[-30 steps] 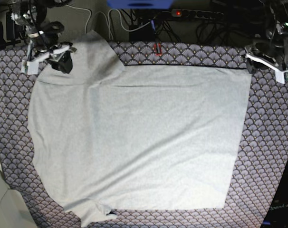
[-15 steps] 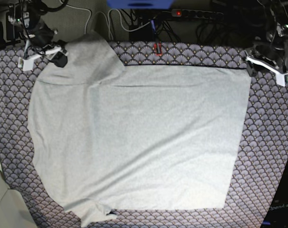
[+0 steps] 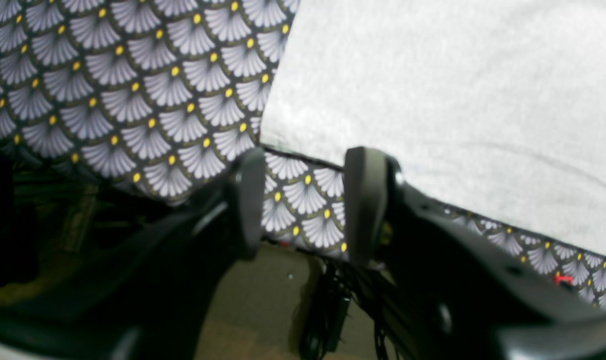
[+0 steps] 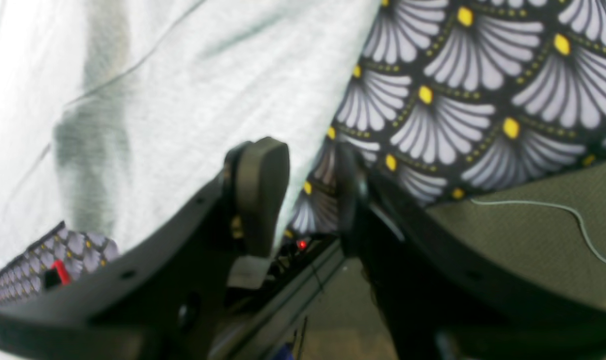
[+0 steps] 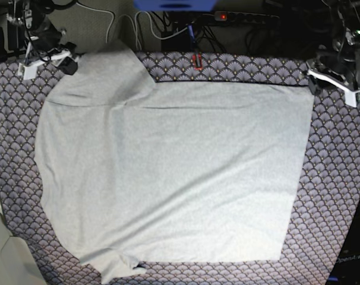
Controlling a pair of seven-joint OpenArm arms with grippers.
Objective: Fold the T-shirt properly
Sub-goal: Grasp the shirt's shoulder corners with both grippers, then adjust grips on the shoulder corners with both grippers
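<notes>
Grey cotton, the T-shirt (image 5: 168,172) lies spread flat across the patterned cloth (image 5: 340,178), ready for a first fold. I have both arms at the far corners, off the fabric: left gripper (image 3: 303,205) and right gripper (image 4: 308,195) each part-open, holding nothing.

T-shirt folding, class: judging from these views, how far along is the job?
Done: the T-shirt lies spread flat on the patterned cloth. In hand: nothing; the left gripper and right gripper are open and empty at the far corners. Left: every fold.
</notes>
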